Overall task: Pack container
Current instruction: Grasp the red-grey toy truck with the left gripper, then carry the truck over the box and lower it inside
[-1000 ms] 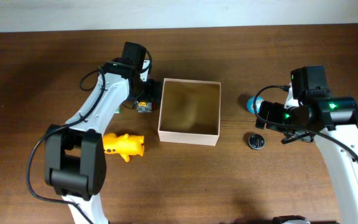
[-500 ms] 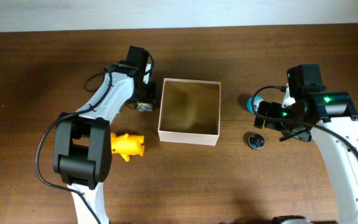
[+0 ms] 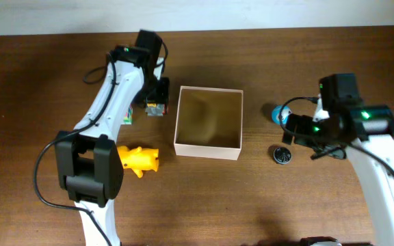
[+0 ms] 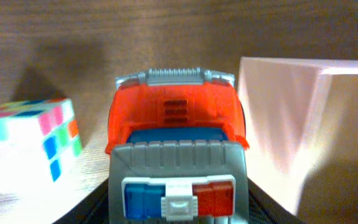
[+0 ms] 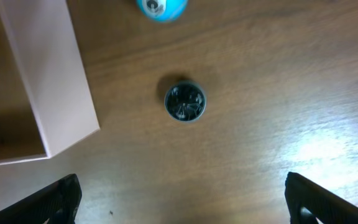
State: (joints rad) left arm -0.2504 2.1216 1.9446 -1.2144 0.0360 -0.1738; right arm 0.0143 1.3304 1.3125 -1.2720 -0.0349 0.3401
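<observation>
**Toy truck held at the edge of an open box**

Nearest the robot, a yellow toy figure lies on the brown desk, just off the near left corner of the container. A small black round piece sits on the desk to the container's right. The white-walled, tan-lined container stands open-topped at mid-desk, between the two arms. The right pincer hangs above the desk near the black piece, its fingers spread wide and holding nothing. Farther back, the left pincer is closed on a red and grey toy truck, just beside the container's left wall; whether truck and wall touch cannot be told. A multicoloured puzzle cube rests on the desk to the truck's left. A blue ball lies beyond the black piece, right of the container.
</observation>
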